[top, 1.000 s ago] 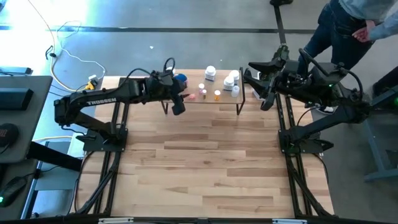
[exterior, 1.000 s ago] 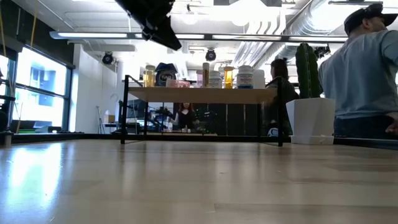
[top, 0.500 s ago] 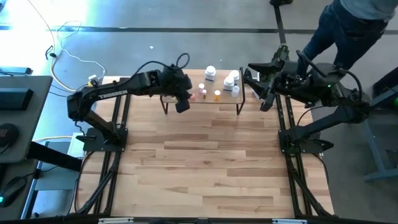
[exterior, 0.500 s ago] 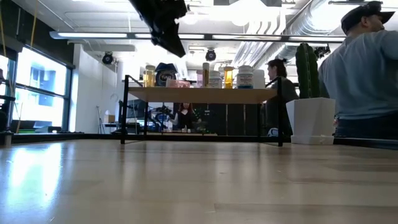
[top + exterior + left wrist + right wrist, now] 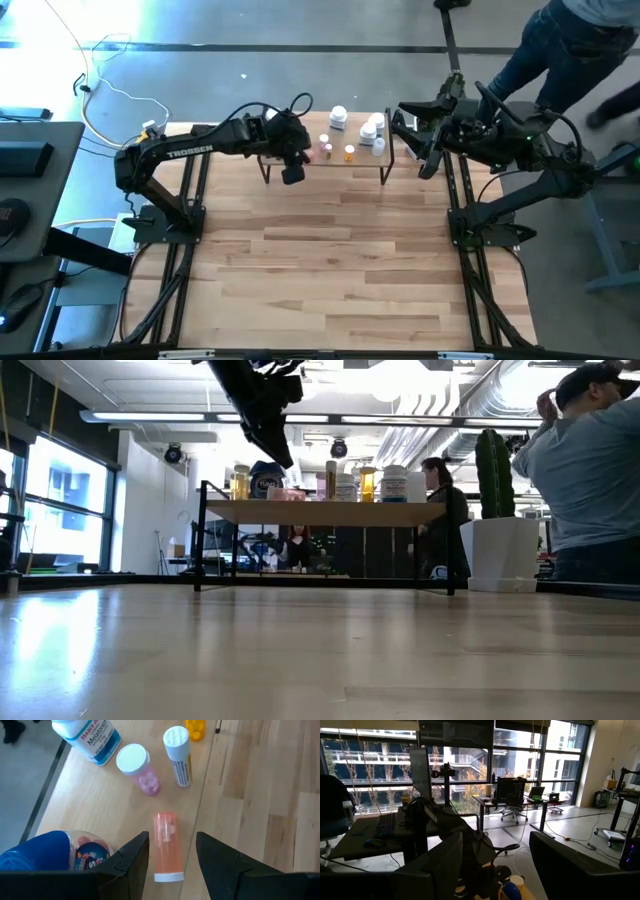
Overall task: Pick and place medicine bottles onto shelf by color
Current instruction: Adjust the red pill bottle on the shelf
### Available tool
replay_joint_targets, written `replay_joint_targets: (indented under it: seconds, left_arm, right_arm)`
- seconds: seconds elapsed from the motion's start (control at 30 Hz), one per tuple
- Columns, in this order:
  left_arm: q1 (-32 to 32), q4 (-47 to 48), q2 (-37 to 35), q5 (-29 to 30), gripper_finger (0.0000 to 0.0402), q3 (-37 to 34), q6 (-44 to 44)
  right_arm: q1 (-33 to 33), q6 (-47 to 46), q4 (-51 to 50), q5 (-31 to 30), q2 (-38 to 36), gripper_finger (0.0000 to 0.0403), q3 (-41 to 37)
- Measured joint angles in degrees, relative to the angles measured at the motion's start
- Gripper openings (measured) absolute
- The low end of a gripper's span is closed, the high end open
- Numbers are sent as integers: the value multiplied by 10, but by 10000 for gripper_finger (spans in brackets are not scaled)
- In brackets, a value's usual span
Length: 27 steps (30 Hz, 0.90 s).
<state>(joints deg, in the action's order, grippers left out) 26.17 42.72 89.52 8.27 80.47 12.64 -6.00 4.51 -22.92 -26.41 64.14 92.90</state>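
On the shelf (image 5: 370, 160) — light wood board, thin black legs, set at the table's (image 5: 330, 260) far edge — stands the cluster of medicine bottles (image 5: 345, 135). Closest in the left wrist view: a pink bottle (image 5: 166, 847) lying on its side, translucent, white cap toward the camera, pills visible through the wall. Just beyond it, upright, a second pink bottle (image 5: 137, 767) with a broad white lid, and beside that a slim white-capped tube (image 5: 178, 755) with a printed label. Farther still, an orange bottle (image 5: 195, 729) at the picture's edge and a large white bottle (image 5: 90, 737) with a blue-banded label. Off to one side, the squat blue-lidded jar (image 5: 60, 852), partly hidden by a finger.

Hovering above the lying pink bottle — left gripper (image 5: 172, 852), fingers spread, nothing between them, bottle seen straight through the gap. Over the shelf's left end in the high view.

Right gripper (image 5: 408, 128) parked beyond the shelf's right end, fingers apart, empty. In the low view, a white hexagonal pot (image 5: 500, 555) with a cactus, and a person (image 5: 585, 480) at right.
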Motion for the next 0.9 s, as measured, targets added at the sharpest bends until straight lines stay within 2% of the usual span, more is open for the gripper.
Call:
replay_joint_targets:
  seconds: [0.23, 0.53, 0.9]
  left_arm:
    - [0, -1, 18, 1, 154, 0, 2]
    - [-1, -1, 57, 43, 154, 0, 0]
    - [-1, 7, 67, 38, 154, 0, 0]
  right_arm:
    - [0, 0, 0, 0, 0, 223, 0]
    - [0, -11, -2, 0, 0, 223, 0]
    - [0, -11, -2, 0, 0, 223, 0]
